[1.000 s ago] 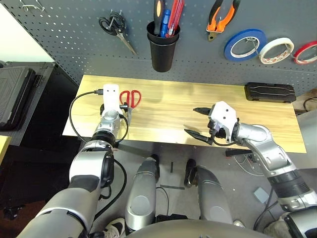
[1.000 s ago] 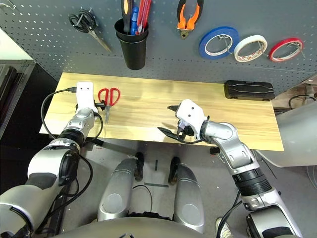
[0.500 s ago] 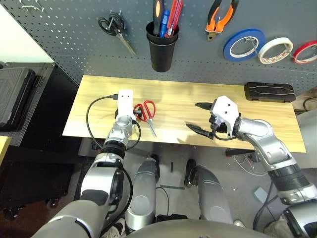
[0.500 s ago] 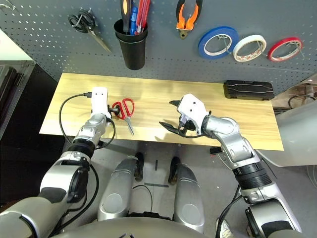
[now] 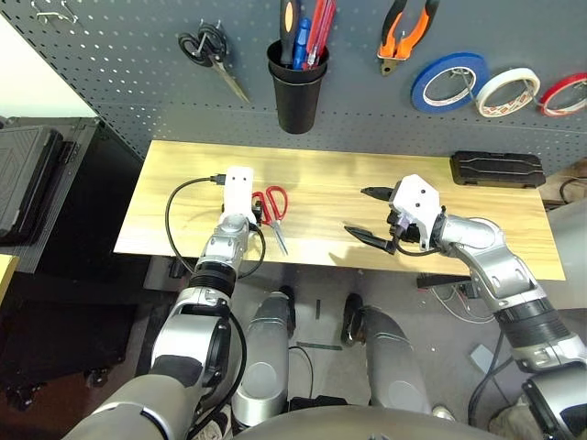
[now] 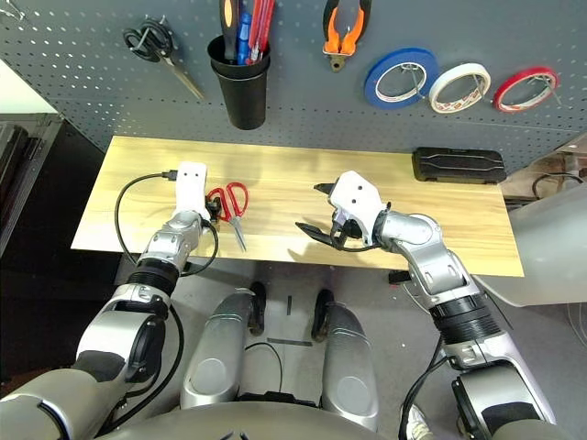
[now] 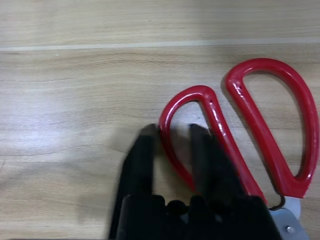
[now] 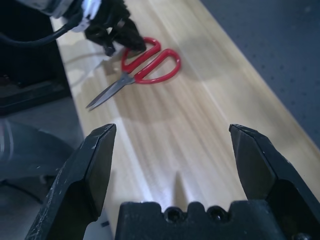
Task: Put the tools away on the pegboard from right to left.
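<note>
Scissors (image 7: 260,132), glossy red loop handles, silvery blades: flat on pale wood-grain bench (image 5: 321,183), beside left gripper (image 7: 173,130). Left jaws: narrowly parted, pointing down, one handle loop's side between. Right gripper (image 8: 172,127): jaws wide, empty, over bench.

You see a pale glare on the desk (image 7: 75,125), soft shadows, and blurred jaws (image 7: 172,145) in the left wrist view.

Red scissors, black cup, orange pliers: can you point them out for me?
Red scissors (image 5: 277,203): left eye view, on a red handle loop.
Black cup (image 6: 245,96): right eye view, on its side wall.
Orange pliers (image 5: 425,25): left eye view, on an orange handle.
</note>
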Robot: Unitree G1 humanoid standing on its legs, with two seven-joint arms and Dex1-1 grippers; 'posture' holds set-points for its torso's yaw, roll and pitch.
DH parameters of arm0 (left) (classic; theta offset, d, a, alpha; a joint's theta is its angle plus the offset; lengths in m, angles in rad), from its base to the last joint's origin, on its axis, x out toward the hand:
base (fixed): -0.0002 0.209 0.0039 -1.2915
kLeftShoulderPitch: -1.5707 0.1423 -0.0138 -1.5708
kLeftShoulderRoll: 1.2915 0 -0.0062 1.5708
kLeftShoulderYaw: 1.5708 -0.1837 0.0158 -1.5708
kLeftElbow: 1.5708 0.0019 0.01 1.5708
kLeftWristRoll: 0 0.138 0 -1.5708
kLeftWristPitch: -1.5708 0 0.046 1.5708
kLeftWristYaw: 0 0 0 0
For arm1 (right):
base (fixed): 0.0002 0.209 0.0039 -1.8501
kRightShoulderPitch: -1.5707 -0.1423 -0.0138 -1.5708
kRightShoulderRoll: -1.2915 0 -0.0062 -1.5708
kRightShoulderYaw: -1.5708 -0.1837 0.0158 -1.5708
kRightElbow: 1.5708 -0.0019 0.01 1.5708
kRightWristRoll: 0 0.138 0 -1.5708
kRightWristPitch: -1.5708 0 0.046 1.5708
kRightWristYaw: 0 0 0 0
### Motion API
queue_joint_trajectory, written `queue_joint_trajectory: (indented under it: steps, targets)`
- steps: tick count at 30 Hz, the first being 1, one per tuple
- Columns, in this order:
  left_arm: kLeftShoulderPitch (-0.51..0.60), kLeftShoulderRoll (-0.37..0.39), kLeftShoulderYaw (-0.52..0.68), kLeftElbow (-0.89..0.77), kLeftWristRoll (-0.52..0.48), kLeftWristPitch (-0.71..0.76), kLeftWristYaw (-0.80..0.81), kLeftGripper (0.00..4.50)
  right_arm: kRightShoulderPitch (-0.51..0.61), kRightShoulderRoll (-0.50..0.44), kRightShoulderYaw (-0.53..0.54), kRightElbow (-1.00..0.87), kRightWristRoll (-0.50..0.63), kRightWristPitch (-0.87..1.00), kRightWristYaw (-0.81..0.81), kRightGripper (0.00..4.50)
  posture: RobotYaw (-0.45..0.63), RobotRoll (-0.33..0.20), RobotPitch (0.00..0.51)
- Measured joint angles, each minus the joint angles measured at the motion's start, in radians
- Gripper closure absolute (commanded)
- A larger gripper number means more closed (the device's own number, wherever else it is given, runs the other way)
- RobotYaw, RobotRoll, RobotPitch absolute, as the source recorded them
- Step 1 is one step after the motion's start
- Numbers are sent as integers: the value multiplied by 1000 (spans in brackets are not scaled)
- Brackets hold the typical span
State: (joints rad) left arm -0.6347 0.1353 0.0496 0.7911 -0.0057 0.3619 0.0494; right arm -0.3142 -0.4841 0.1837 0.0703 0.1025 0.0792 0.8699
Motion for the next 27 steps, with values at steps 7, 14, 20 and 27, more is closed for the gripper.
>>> queue_joint_trajectory:
  steps: [7, 14, 20, 27]
  targets:
    - [-4, 1, 2, 5, 4, 4, 5, 4475, 4, -3, 1, 0, -1, 0, 12, 0, 147, 0, 317]
    - [-8, -2, 11, 2, 3, 1, 14, 4475, -7, -1, 5, 7, -5, 0, 18, 0, 155, 0, 310]
    - [13, -15, 66, -35, -35, -21, 26, 4475, -18, 8, 7, 21, -7, -15, 19, 0, 166, 0, 298]
    - [104, -32, 109, -222, -75, -36, 20, 4475, -50, 25, 7, 70, -8, -56, 19, 0, 185, 0, 284]
